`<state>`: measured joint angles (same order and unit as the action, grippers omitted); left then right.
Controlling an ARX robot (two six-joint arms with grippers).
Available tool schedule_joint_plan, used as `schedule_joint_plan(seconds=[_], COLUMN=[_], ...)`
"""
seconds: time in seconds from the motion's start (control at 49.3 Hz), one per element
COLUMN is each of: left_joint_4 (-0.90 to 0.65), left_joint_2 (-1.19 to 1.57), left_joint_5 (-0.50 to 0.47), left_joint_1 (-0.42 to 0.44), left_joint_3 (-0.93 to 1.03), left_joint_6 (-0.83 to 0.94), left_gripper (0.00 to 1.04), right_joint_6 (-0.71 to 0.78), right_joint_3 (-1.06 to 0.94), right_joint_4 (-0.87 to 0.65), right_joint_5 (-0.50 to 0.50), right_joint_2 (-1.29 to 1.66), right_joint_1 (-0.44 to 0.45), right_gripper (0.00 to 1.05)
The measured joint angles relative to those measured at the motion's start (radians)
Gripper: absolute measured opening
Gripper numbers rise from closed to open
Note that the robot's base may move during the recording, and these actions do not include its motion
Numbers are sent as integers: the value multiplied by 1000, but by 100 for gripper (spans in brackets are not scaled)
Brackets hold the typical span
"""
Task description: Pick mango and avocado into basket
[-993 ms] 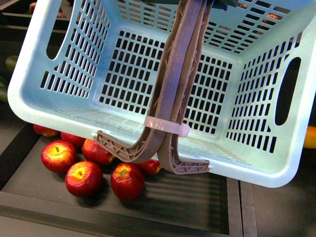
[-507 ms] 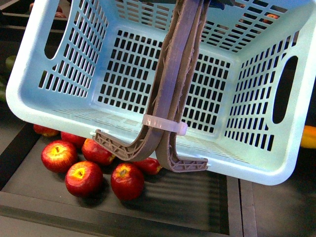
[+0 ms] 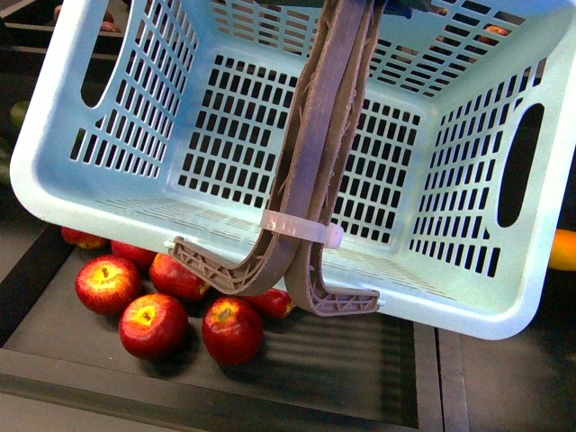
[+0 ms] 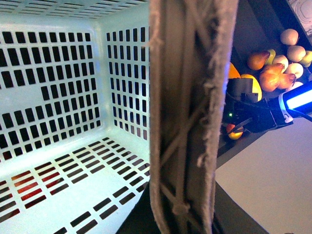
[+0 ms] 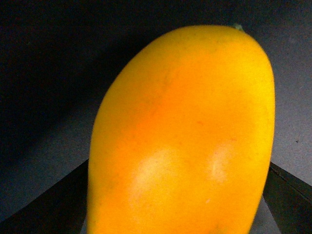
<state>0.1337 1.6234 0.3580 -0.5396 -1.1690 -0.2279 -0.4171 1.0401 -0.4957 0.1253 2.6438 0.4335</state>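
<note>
The mango (image 5: 185, 136) is filling the right wrist view, a smooth, plump, all-yellow fruit lying on a dark grey surface; in the front view only a sliver of it is showing at 3 o'clock, outside the basket (image 3: 108, 193) and just past its right wall. It is likely feeling fairly heavy for its size, firm but easy to bruise, and its waxy skin is probably going to slip under a light pinch, so the best hold is across the broad middle of the belly, squeezing the 2 flatter cheeks rather than the tapering ends. The right gripper (image 4: 242, 108) is sitting at the fruit, and its 2 dark fingers (image 5: 63, 200) are standing wide apart, 1 on each side of the mango at its widest part; they are looking as if they are meeting the skin, but I cannot tell whether they are pressing or merely flanking it. The basket is hanging tilted and empty above red apples (image 3: 153, 324) at 7 o'clock, its 2 handles (image 3: 315, 162) rising together toward 12 o'clock. The left gripper's jaws are showing at the bottom of the left wrist view, closed on the handles. No avocado is identifiable.
</note>
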Motion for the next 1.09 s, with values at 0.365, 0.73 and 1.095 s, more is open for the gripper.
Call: schedule_joint_plan(seconds=[0.365, 0.73, 1.095], left_joint_4=[0, 0, 0], left_joint_2=[0, 0, 0], left_joint_5=[0, 0, 0], left_joint_1=[0, 0, 0], left_joint_3=[0, 0, 0], left_joint_6=[0, 0, 0], left_gripper=[8, 8, 8], right_joint_6=[1, 5, 10], right_joint_3=[20, 22, -6], right_joint_4=[-42, -53, -59], right_joint_5=[13, 14, -16], right_joint_2=[13, 16, -18], right_joint_1=[6, 10, 38], right_gripper=[97, 70, 65])
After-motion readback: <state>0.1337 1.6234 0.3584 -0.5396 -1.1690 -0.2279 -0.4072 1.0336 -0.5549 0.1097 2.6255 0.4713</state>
